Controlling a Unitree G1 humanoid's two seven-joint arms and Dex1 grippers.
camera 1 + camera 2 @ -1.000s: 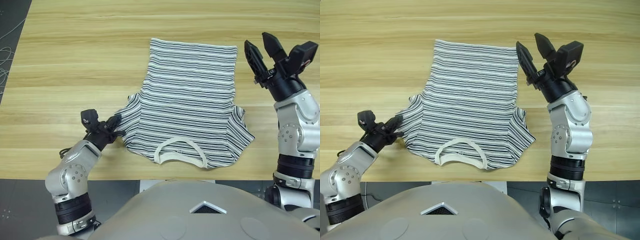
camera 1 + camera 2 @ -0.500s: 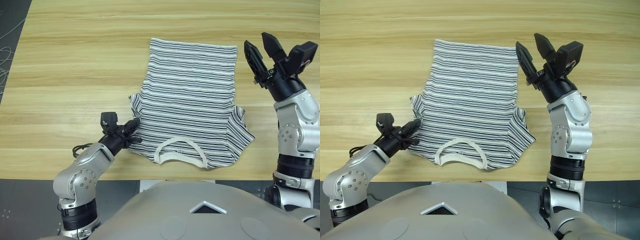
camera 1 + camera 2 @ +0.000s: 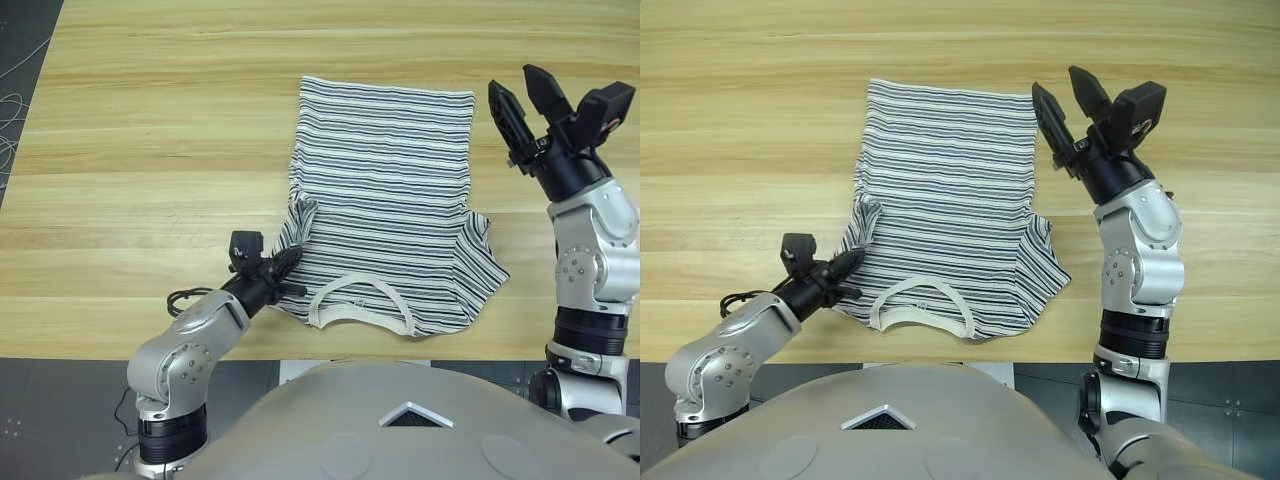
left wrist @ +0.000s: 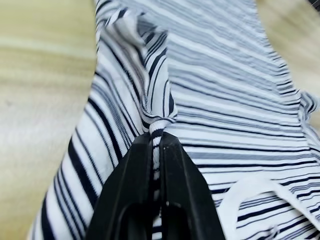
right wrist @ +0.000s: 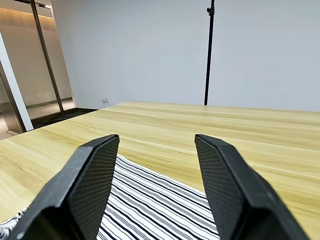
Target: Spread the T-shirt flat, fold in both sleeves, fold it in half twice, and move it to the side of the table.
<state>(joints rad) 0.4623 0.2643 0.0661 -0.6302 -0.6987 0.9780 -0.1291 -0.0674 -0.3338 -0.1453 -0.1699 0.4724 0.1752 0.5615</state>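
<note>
A black-and-white striped T-shirt (image 3: pixel 385 210) lies on the wooden table (image 3: pixel 150 130), its white collar (image 3: pixel 360 303) toward the near edge. My left gripper (image 3: pixel 288 264) is shut on the shirt's left sleeve (image 4: pixel 135 85), which is drawn inward and bunched over the body. The pinched cloth sits between the black fingers (image 4: pixel 131 200) in the left wrist view. The right sleeve (image 3: pixel 482 262) lies spread out. My right gripper (image 3: pixel 523 98) is held open above the table beside the shirt's far right corner, with nothing between its fingers (image 5: pixel 90 185).
Bare wood stretches left of the shirt and beyond its hem. Cables (image 3: pixel 10 110) lie on the dark floor past the table's left edge. A thin dark pole (image 5: pixel 208 50) stands in the room behind.
My left gripper has moved right along the near edge, dragging the left sleeve inward so that it now folds over the shirt's body. The right arm has stayed still.
</note>
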